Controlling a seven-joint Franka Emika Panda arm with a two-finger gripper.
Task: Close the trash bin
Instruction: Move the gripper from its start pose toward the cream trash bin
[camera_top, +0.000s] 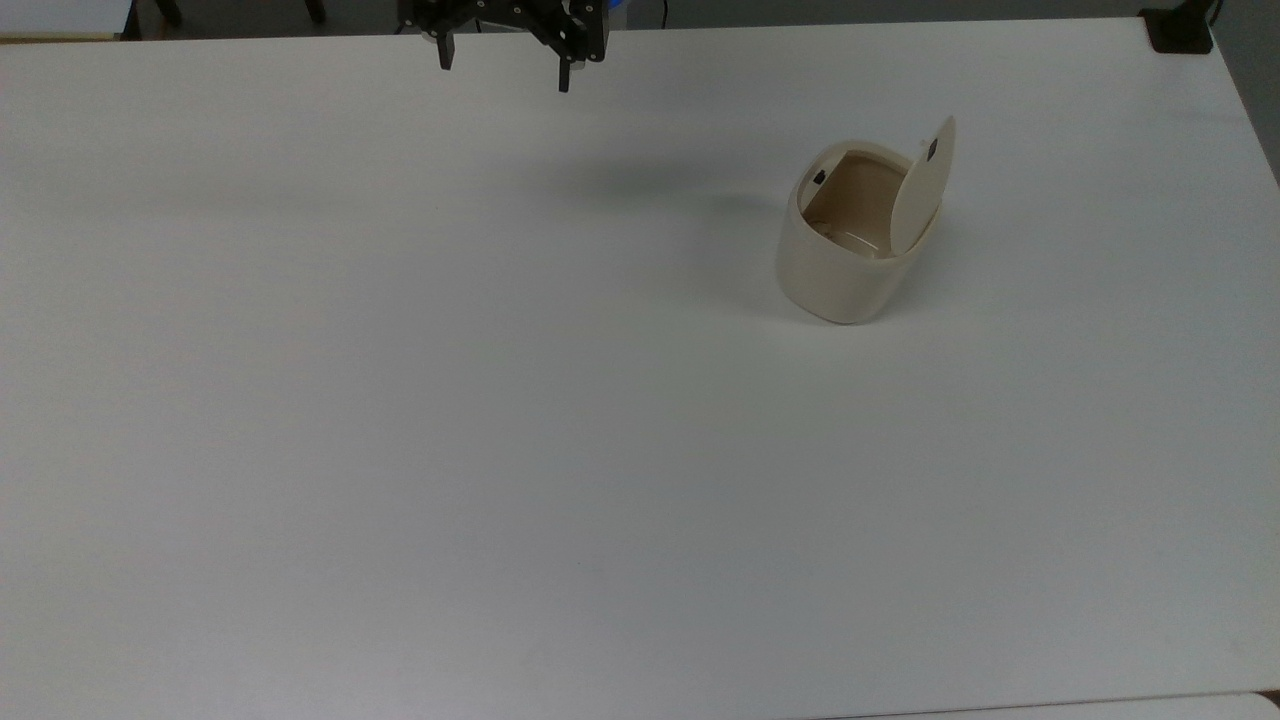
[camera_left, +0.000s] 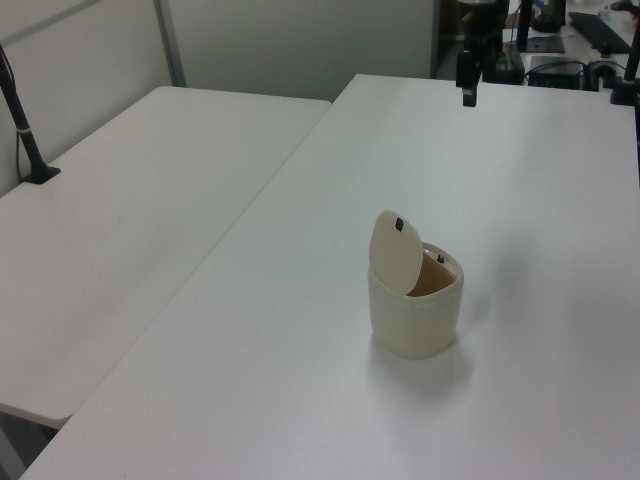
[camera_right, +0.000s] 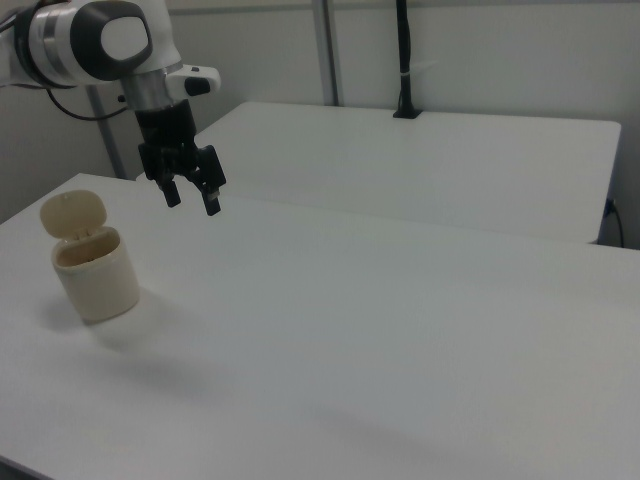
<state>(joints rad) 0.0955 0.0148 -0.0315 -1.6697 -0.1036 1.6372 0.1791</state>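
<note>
The cream-beige trash bin (camera_top: 842, 265) (camera_left: 414, 312) (camera_right: 97, 274) stands on the white table (camera_top: 500, 400) with its flat lid (camera_top: 924, 185) (camera_left: 396, 253) (camera_right: 72, 214) raised upright, showing the tan interior. A small black button marks the lid's upper corner. My gripper (camera_top: 505, 68) (camera_right: 192, 198) hangs open and empty above the table's far edge in the top view, well to the top view's left of the bin. In the right view it is to the right of and above the bin. In the left view my gripper (camera_left: 468, 90) is far behind the bin.
A second white table (camera_left: 120, 230) (camera_right: 420, 160) adjoins this one. A black clamp post (camera_left: 25, 130) (camera_right: 404, 60) stands on it. A black mount (camera_top: 1180, 30) sits at the table's far right corner in the top view.
</note>
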